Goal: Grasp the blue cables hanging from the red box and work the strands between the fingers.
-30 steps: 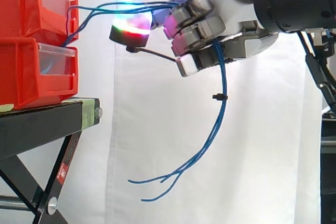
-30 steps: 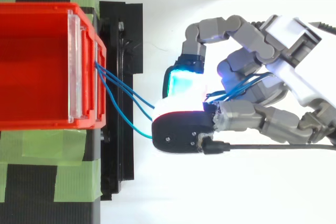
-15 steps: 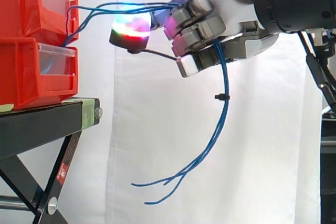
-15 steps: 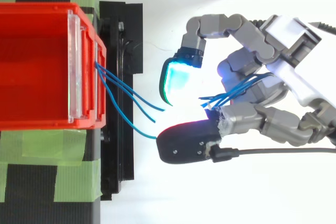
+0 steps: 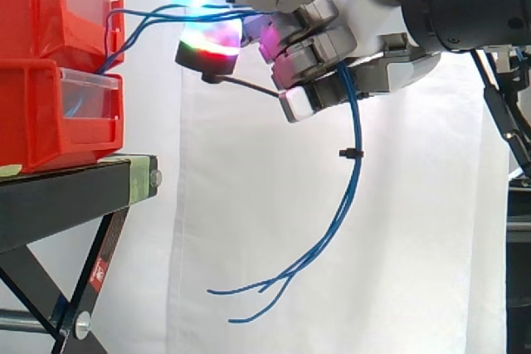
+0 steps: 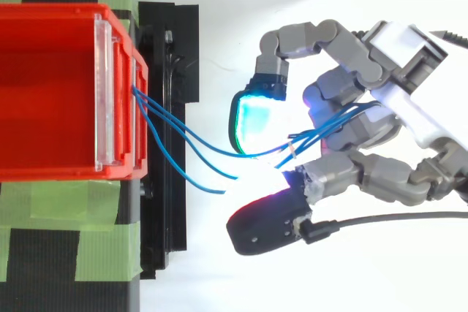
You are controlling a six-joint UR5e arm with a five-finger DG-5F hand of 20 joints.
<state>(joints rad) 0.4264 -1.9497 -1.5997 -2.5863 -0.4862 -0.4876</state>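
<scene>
Inside the curled fingers (image 5: 311, 43) of the grey-and-white robot hand (image 5: 373, 35), the thin blue cables (image 5: 354, 134) are gripped against the palm. Beyond the fingertips they stretch across to the lower red plastic bin (image 5: 37, 6) on the black metal stand (image 5: 66, 196). Beneath the fingers they hang free, ends splayed, with a small black tie (image 5: 348, 153) on them. Seen from above, the cyan-glowing pad (image 6: 256, 122) and the red-edged thumb pad (image 6: 267, 228) stand apart, with strands running between them.

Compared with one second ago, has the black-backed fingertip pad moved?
Yes. Against the red bin, the black-backed pad of the hand holding the blue cables has swung toward the top view's bottom edge, away from the cyan pad.
</scene>
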